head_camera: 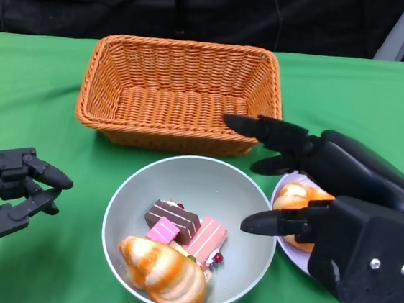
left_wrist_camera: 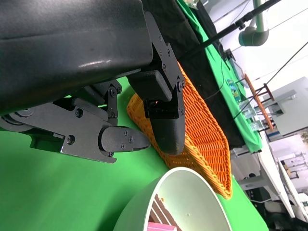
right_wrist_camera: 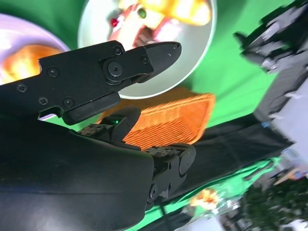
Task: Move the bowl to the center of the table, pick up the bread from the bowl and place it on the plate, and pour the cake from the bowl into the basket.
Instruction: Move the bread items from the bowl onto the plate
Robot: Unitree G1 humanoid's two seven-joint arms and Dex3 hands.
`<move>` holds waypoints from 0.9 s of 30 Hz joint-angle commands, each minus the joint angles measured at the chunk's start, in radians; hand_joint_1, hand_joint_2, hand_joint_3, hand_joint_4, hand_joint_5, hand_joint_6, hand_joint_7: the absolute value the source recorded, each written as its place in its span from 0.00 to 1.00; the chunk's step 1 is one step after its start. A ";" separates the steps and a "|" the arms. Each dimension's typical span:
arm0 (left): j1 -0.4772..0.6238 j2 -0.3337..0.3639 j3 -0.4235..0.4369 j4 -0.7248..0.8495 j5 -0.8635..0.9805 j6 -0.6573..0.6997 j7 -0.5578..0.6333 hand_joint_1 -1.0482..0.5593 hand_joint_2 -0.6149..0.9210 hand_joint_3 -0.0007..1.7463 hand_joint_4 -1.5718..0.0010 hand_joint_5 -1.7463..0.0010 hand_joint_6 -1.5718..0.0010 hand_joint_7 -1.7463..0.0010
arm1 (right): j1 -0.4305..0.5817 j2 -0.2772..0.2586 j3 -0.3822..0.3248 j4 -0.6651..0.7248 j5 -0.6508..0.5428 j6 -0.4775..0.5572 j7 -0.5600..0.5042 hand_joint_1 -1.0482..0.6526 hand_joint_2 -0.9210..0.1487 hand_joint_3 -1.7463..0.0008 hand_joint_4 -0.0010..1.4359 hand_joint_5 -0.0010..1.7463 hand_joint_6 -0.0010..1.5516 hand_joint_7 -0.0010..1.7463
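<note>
Right hand (head_camera: 340,209) fingers (head_camera: 262,127) are spreading apart, grasping nothing, hovering over the plate (head_camera: 280,228) where one bread (head_camera: 295,197) is lying just under them. Bowl (head_camera: 135,199) is sitting just beside those fingertips, holding another bread (head_camera: 164,270) and cake pieces (head_camera: 187,228). Basket (head_camera: 179,95) is sitting just beyond the fingertips. Left hand (head_camera: 6,189) is resting apart from the bowl, fingers loose, holding nothing.

My round grey bowl (head_camera: 119,215) holds a glazed golden bread roll (head_camera: 163,271) and pink and brown cake slices (head_camera: 185,229). Behind it sits the orange wicker basket (head_camera: 180,95); beside it, a pale purple plate (head_camera: 282,191) bearing another roll (head_camera: 295,197).
</note>
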 commanded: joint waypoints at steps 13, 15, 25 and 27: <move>-0.003 0.019 0.001 0.013 0.010 -0.018 0.011 0.59 1.00 0.17 0.49 0.30 0.46 0.49 | -0.083 0.041 0.117 0.154 0.046 0.017 -0.037 0.18 0.00 0.92 0.43 0.06 0.18 0.02; -0.001 0.017 0.000 0.007 0.007 -0.013 0.010 0.59 1.00 0.17 0.49 0.30 0.46 0.49 | -0.096 0.046 0.139 0.175 0.044 0.033 -0.038 0.17 0.00 0.92 0.43 0.06 0.17 0.02; -0.001 0.014 0.001 -0.002 0.009 -0.011 0.021 0.59 1.00 0.18 0.49 0.30 0.46 0.48 | -0.131 0.074 0.200 0.223 0.088 0.125 -0.007 0.18 0.00 0.92 0.41 0.03 0.14 0.00; -0.003 0.016 0.001 0.002 0.007 -0.013 0.020 0.59 1.00 0.18 0.49 0.30 0.47 0.49 | -0.139 0.078 0.207 0.217 0.099 0.164 0.006 0.17 0.00 0.92 0.40 0.03 0.14 0.00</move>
